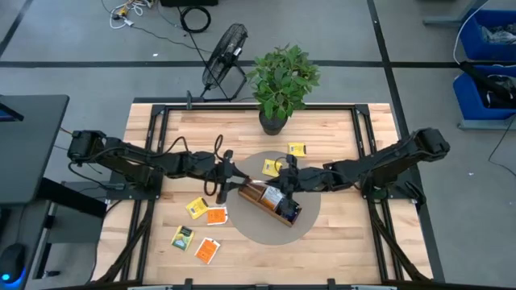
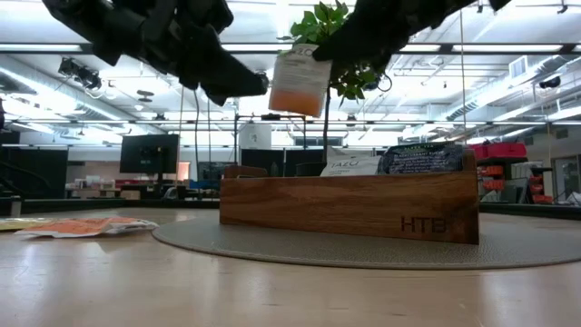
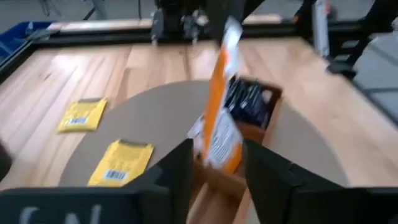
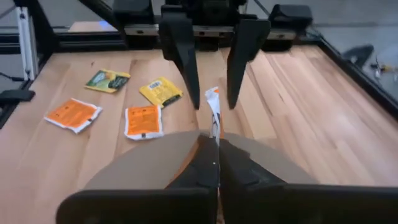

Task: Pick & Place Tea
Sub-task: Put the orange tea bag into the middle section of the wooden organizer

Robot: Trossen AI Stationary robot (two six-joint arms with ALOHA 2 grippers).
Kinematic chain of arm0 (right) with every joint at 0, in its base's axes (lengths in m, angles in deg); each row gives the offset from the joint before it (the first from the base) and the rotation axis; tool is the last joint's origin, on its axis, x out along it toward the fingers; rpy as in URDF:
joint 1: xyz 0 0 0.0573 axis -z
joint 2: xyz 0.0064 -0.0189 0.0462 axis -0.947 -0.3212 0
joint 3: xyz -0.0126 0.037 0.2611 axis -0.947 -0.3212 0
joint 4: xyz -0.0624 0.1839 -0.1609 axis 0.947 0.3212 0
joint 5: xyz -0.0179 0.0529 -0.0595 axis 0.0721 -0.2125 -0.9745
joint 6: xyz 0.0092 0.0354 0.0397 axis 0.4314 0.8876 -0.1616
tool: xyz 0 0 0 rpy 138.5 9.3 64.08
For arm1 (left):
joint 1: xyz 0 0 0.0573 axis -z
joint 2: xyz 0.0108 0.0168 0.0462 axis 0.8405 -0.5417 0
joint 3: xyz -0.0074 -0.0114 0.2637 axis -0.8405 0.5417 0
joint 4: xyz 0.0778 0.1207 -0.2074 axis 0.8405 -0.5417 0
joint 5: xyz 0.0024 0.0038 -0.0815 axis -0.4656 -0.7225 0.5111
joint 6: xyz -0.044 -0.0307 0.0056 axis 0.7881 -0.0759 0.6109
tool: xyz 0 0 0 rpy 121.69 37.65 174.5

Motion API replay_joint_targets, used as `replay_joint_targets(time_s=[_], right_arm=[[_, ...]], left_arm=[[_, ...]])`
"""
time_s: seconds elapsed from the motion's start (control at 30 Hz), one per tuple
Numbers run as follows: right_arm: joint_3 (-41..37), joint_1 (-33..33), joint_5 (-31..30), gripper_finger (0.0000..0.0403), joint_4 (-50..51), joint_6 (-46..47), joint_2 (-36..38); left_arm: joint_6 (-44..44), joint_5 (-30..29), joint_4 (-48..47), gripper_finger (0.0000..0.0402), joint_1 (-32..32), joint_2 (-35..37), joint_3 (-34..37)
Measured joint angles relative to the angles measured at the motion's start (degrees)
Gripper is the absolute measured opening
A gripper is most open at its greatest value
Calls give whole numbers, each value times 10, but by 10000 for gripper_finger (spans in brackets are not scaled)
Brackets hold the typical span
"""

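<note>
An orange-and-white tea sachet [image 2: 298, 80] hangs in the air above the brown wooden tray [image 2: 349, 204], which stands on a round grey mat [image 1: 310, 221]. My right gripper [image 4: 217, 146] is shut on it. My left gripper [image 3: 217, 149] is open, coming from the table's left. Its fingers stand on either side of the sachet's free edge [image 4: 213, 99], and I cannot tell whether they touch it. Dark blue sachets [image 2: 422, 159] stand upright in the tray. Two yellow sachets [image 1: 297, 149] [image 1: 270, 167] lie beyond the tray, one on the mat and one on the tabletop. My right gripper pinches the orange-and-white sachet between its two fingers at an upper corner [image 2: 320, 53], reaching in from the table's right and slanting down. The sachet is lifted clear and hangs upright below the fingers, above the tray. It shows edge-on [image 4: 214, 121] in the right wrist view.
Several more sachets lie flat on the tabletop left of the mat: yellow [image 1: 196, 207], orange [image 1: 216, 215], yellow-green [image 1: 182, 238] and orange [image 1: 207, 250]. A potted plant [image 1: 282, 80] stands at the far edge. Bare wood lies right of the mat.
</note>
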Motion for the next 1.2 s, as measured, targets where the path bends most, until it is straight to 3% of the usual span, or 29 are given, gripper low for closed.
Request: replay_joint_targets(time_s=[0.27, 0.8, 1.2], right_arm=[[0, -42, -67, 1, 42, 108, 20], [0, -113, -183, 0, 110, 325, 18], [-1, -113, -180, 0, 86, 377, -46]], left_arm=[[-14, -68, -38, 186, -3, 0, 0], [-43, -98, -76, 181, -6, 34, 5], [-57, -123, -140, 181, -28, 95, 5]])
